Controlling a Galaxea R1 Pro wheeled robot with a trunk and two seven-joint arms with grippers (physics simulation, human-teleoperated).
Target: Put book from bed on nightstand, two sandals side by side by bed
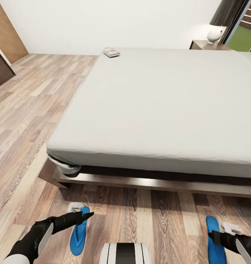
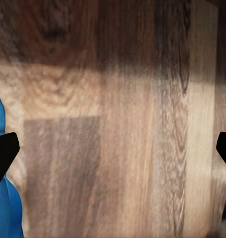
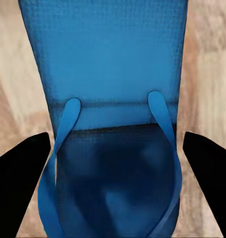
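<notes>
Head view showing book lying on bed, sandals well apart on floor, both pincers spread, gripping nothing.

A: Count log, head view. Beds: one, the bed, with a pale grey mattress on a dark frame.

B: Books?

A: One, the book, lying on the mattress near a far corner.

B: Sandals?

A: Two blue-soled ones on the floor. The left sandal is under the left arm, the right sandal under the right arm. The right wrist view shows one sandal with two straps.

B: Nightstands?

A: One nightstand, beyond the bed's far side, with one white round object on top.

B: Arms?

A: Two dark ones.
</notes>
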